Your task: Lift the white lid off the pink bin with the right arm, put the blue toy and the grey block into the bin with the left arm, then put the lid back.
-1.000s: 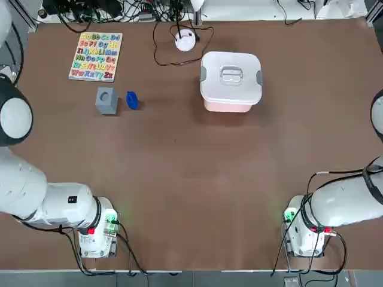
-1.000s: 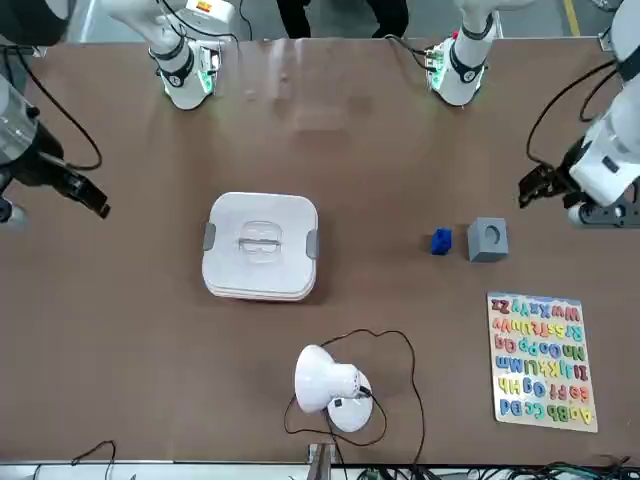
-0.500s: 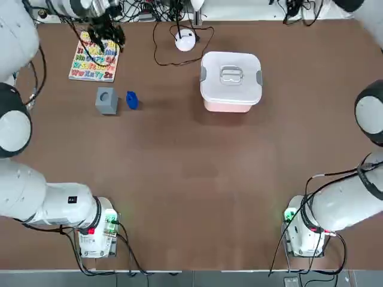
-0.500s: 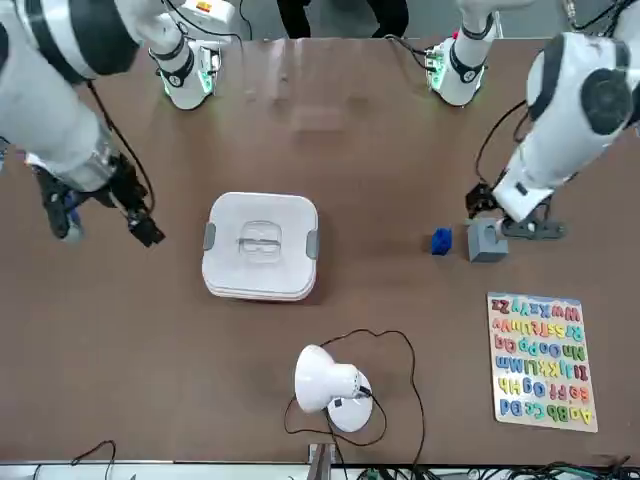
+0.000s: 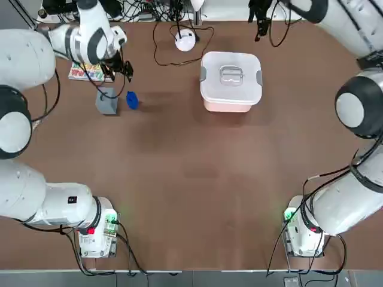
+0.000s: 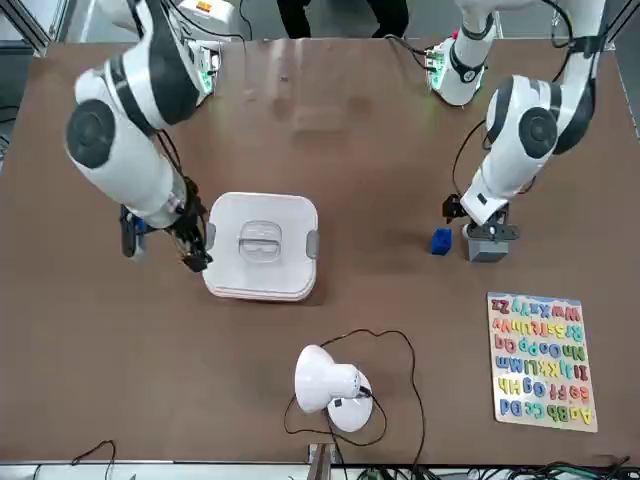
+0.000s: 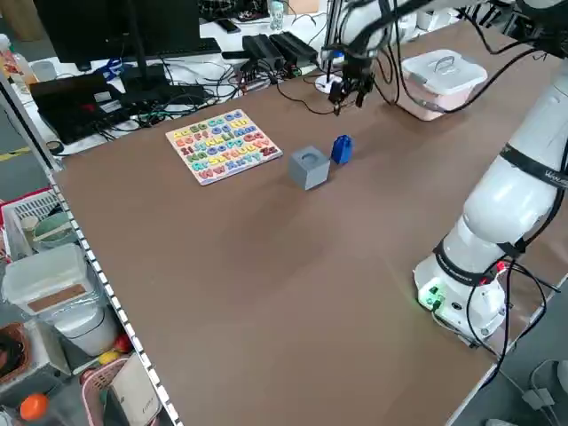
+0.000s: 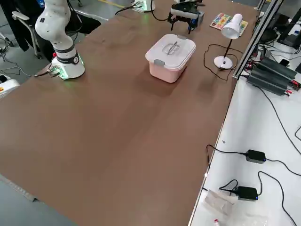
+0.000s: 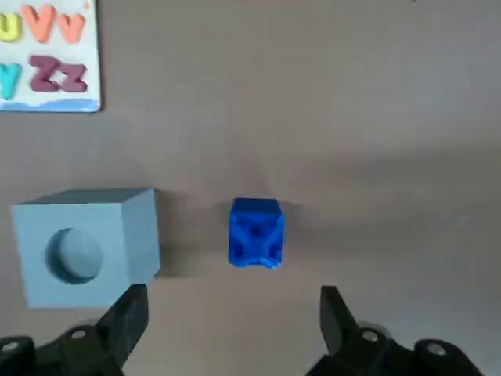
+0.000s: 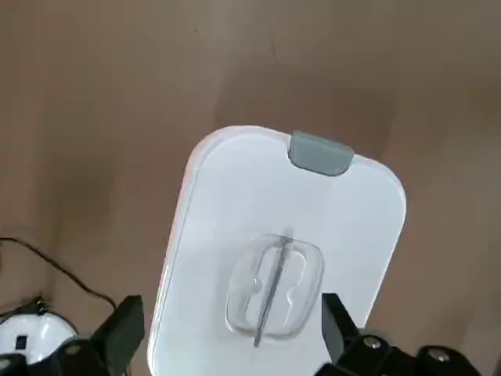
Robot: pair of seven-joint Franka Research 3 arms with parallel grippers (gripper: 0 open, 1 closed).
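Overhead, the left tool [image 9: 227, 313] hangs wide above the blue toy [image 9: 255, 232] (grey block [image 9: 84, 244] beside it); the right tool [image 10: 227, 321], wide, over the white lid [image 10: 282, 251].

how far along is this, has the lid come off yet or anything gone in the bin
Nothing is done yet. The white lid sits on the pink bin. The blue toy and grey block lie on the table. In hand: the right gripper hangs open above the lid; the left gripper is open above the toy. Left: lift the lid, load both, close.
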